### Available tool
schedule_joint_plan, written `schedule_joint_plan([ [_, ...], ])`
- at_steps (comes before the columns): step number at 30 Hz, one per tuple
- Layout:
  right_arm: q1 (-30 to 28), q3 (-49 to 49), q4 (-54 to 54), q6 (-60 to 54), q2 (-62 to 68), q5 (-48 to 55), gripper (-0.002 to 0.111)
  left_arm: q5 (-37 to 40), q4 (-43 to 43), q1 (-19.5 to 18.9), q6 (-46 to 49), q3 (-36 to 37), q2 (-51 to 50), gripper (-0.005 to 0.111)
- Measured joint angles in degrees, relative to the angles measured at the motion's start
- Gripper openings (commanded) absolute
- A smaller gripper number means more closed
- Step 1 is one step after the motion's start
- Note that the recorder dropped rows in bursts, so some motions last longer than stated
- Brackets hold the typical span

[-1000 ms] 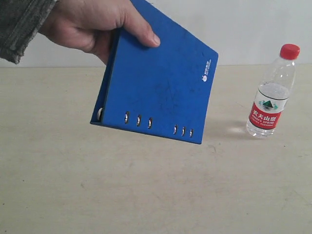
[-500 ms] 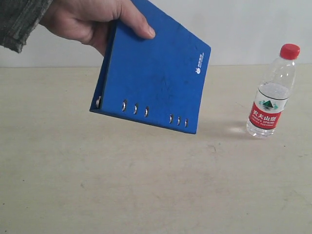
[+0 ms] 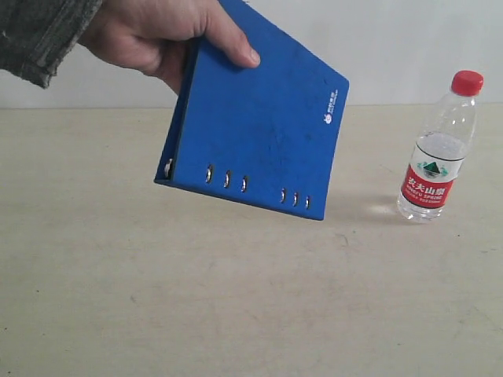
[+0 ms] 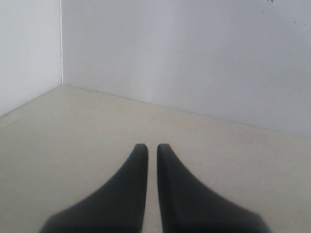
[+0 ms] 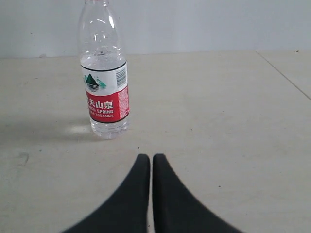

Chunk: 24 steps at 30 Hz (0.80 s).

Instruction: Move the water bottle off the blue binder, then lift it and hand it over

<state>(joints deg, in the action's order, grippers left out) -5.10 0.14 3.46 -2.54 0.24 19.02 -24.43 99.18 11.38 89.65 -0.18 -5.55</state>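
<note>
Clear plastic water bottle point(image 3: 438, 149) with a red cap, upright on the beige table point(image 3: 236, 306) — apart from the deep blue binder point(image 3: 255, 126).
A bare hand point(image 3: 157, 35) holds the binder tilted in the air; the bottle stands near the right gripper point(image 5: 147, 157), ahead of its pressed-together fingers — the left gripper point(image 4: 151, 146) is likewise closed and empty.

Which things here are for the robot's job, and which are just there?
For the job:
water bottle, upright on the table
blue binder, held tilted in the air
left claw and right claw, both shut

Just there:
person's hand, gripping the binder
white wall behind
</note>
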Motion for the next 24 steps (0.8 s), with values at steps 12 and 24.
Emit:
schedule_joint_plan([
  [12, -0.2, 0.0, -0.1, 0.2, 0.0, -1.2, 0.0, 0.0, 0.0, 0.0, 0.0, 0.0, 0.0, 0.007],
  [24, -0.5, 0.0, -0.1, 0.2, 0.0, -1.4, 0.0, 0.1, -1.2, -1.1, 0.0, 0.0, 4.9, 0.007],
])
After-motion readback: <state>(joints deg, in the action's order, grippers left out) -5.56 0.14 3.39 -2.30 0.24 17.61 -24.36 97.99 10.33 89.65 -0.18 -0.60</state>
